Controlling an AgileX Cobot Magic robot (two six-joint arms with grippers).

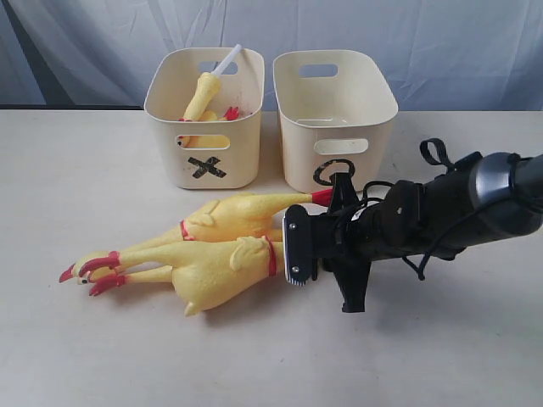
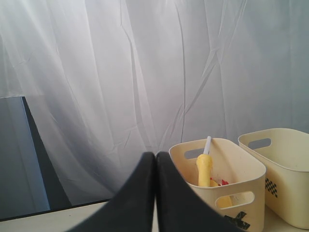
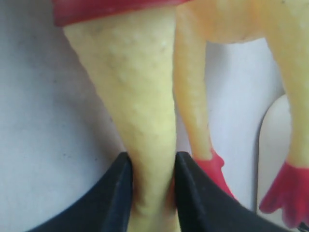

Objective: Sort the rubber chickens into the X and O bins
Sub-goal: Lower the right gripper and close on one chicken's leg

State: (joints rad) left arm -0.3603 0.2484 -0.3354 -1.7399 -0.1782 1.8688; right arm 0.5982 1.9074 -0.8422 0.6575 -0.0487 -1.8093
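R end effector (image 3: 152,166) is gripping the near chicken (image 1: 222,270). Both black fingers (image 3: 108,198) press vs. either side of its yellow neck, just below the red band at the body's R end. The arm comes in low from the R over the table (image 1: 102,170). Two red feet show just beside the gripped neck in R wrist view; can't tell whose they are.

Near chicken lies flat on the table, approx. centre, legs stretched L w/ red feet at the L tips. Far chicken (image 1: 237,214) lies alongside it on the far side, touching, pointing the opposite way. Its red foot points R, near the front wall of the O bin (image 1: 299,161). Both are the big fat kind.

Bins stand side by side toward the far side of the table, close together, marks facing near: X bin (image 1: 237,157) on L, O bin on R. The O mark is partly hidden by the arm. A small chicken (image 1: 204,95) sits in the X bin, roughly upright, w/ a thin white tube sticking up out of its top. A bit of red shows next to it, lower in the bin.

L end effector (image 2: 155,157) is closed, fingers flat together. It shows only in L wrist view, facing the white curtain (image 1: 382,25), w/ both bins in that view.
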